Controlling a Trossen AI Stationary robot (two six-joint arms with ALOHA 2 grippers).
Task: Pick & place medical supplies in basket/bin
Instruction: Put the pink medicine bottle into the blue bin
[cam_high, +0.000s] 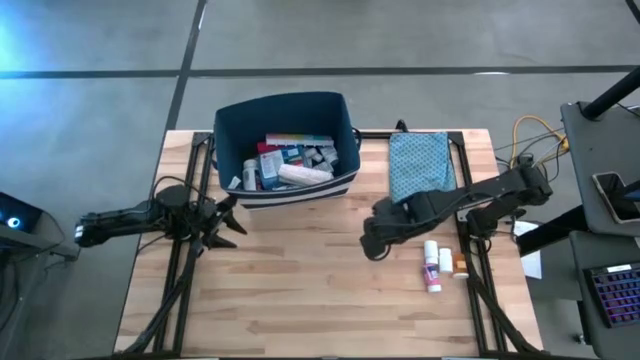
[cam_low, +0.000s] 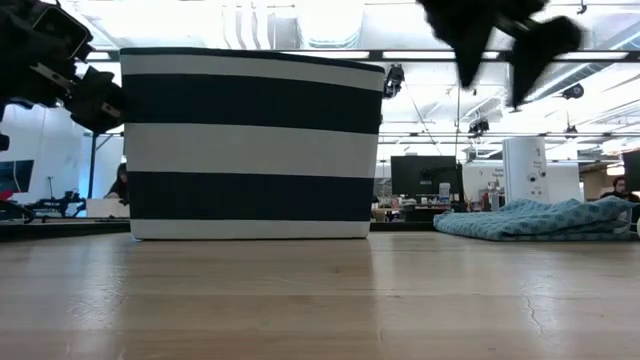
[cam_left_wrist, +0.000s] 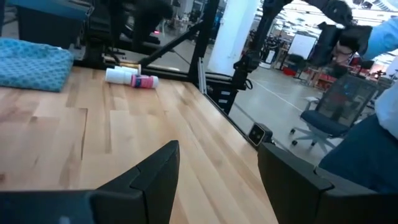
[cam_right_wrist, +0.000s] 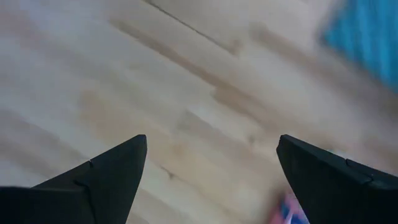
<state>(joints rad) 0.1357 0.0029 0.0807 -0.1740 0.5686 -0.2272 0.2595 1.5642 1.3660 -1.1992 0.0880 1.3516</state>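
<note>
Medical supplies (cam_high: 288, 165) are lying inside the navy bin (cam_high: 285, 110) at the surface's (cam_high: 300, 290) far edge. Left gripper (cam_high: 226, 222) is hovering beside the bin, half-open, empty. Right gripper (cam_high: 372, 243) is hanging wide, empty, near four bottles (cam_high: 438, 265) by the right edge.

A grey concrete floor (cam_high: 400, 35) surrounds the table, and an office chair (cam_left_wrist: 333, 112) stands beyond.

Left gripper (cam_high: 228, 221) hangs with fingers parted and empty; right gripper (cam_high: 374, 243) hovers, fingers spread wide.
</note>
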